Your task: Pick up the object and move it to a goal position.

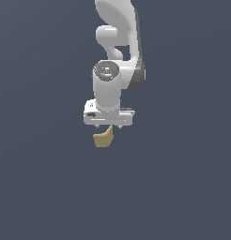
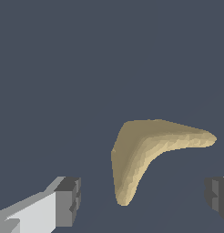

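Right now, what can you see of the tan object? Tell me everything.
The object is a matte tan-yellow piece, plain and unmarked, bent like a boomerang with two rounded arms rather than a straight slab. In the wrist view it sits between the end effector's two spread fingers, touching neither. In the exterior view it shows just under the end effector, partly hidden by it. Whether it rests on a surface cannot be told.

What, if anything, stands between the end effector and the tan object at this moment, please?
Nothing visible does. The end effector is open, its fingers on either side of the bent tan object, with only plain dark surface around it.
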Robot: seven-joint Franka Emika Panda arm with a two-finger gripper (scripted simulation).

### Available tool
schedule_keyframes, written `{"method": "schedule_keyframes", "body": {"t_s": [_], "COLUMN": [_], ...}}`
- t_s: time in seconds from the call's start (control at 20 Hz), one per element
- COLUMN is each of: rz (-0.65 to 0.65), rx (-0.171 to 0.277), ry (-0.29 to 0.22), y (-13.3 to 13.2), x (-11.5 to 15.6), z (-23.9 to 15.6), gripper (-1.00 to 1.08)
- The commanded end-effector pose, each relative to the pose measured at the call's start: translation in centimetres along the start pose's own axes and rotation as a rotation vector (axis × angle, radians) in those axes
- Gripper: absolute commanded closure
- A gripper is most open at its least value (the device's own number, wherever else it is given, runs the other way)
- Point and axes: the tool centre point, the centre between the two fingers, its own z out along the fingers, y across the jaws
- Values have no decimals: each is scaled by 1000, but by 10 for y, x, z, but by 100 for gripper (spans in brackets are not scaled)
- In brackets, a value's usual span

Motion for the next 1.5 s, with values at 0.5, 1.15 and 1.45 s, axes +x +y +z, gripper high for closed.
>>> {"method": "schedule_keyframes", "body": {"t_s": [0.5,1.15,1.45], "rz": [-19,99,236], "rx": [-24,-15,-5], "ry": [5,10,15], "y": [11,11,12], "x": [2,3,4], "z": [-17,-14,-11], "gripper": [-92,-92,-92]}}
